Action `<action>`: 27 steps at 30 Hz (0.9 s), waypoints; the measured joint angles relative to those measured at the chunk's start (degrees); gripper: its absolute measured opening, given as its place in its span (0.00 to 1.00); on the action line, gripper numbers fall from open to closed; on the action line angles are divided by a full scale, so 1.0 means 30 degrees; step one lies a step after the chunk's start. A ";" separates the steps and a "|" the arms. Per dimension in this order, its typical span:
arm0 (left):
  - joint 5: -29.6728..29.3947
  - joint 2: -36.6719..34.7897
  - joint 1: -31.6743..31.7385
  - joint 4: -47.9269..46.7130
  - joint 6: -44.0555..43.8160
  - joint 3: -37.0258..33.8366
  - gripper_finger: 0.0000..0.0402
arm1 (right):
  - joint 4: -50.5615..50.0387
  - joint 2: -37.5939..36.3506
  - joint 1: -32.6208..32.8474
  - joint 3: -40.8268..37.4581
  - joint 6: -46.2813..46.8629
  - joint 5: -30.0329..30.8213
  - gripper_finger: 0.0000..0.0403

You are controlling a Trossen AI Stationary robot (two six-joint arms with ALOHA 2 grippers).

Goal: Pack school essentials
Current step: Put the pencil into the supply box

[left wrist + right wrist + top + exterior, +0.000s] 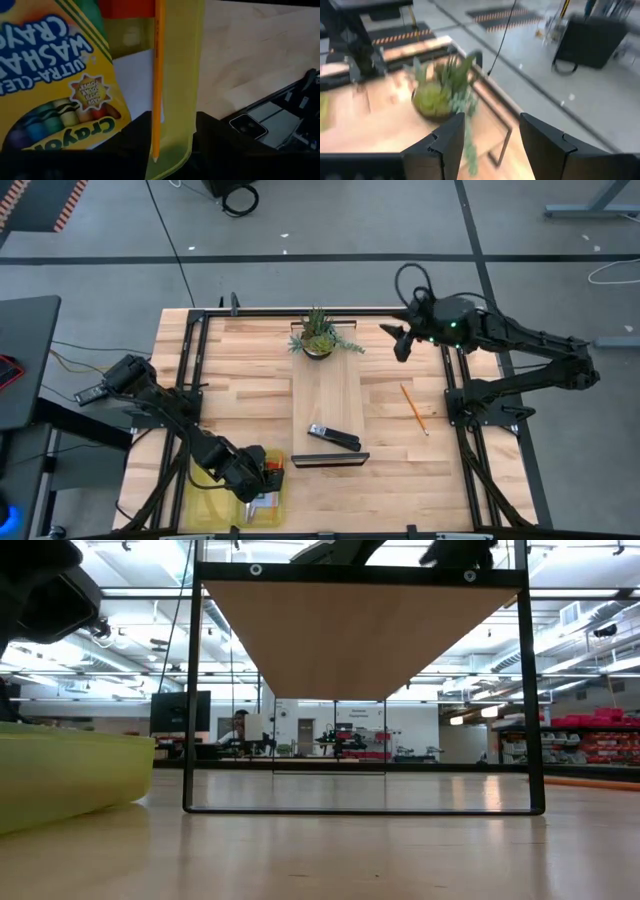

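Observation:
My left gripper (250,483) hangs open over the yellow tray (205,505) at the table's near left corner. In the left wrist view, the gripper (172,122) has an orange pencil (157,75) running between its fingers, close to one of them, with the tip pointing toward the wrist. The yellow-and-green crayon box (55,75) and a pale pad (132,82) lie in the tray (185,60). A second orange pencil (415,408) lies flat on the table's right side. My right gripper (402,343) is open in the air at the far edge, right of the potted plant (318,338). The pen and scissors do not show. My left gripper has its fingers spread wider than the orange pencil's shaft (156,117), which runs along one finger (140,135) just inside the tray wall. I cannot tell whether that finger touches the pencil.
A black stapler (333,437) lies on the raised wooden board (328,395) in the middle, with a dark bar (330,460) at the board's near end. Black frame rails (455,385) run along the table's sides. The plant (440,90) is just ahead of my right gripper (492,125).

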 joint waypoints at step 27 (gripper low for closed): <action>0.1348 -0.5105 0.1105 -0.0273 1.4342 0.0007 0.21 | 0.0888 -0.1414 0.0391 -1.2934 1.3325 0.1052 0.49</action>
